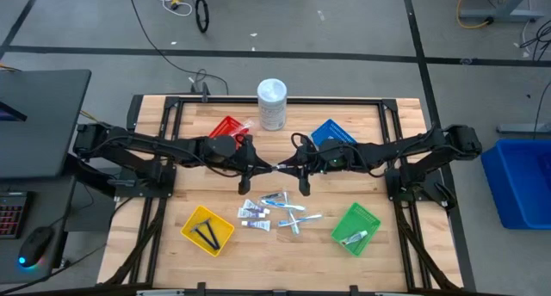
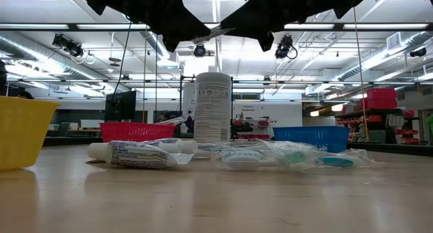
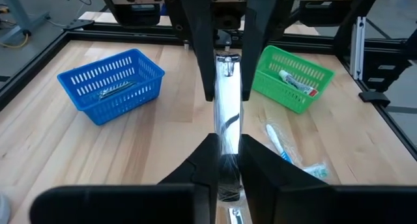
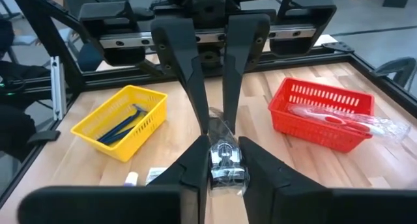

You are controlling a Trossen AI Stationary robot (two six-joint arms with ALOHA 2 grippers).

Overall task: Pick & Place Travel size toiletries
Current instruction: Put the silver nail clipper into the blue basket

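Silver and wrapped in clear film, a slim metal toiletry piece (image 3: 227, 129) is suspended above the table centre, clenched at one end by the left gripper (image 1: 251, 164) and at the other by the right gripper (image 1: 297, 166), which meet tip to tip. The step in hand appears to be a hand-over between arms; the next move calls for one gripper to let go only once the other grip is firm. Left to right below: yellow basket (image 1: 207, 230), loose toiletries (image 1: 274, 212), green basket (image 1: 355, 228).

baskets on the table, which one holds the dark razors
The yellow plastic basket, at the table's front left. The green basket holds a white tube; the blue basket a shiny packet.
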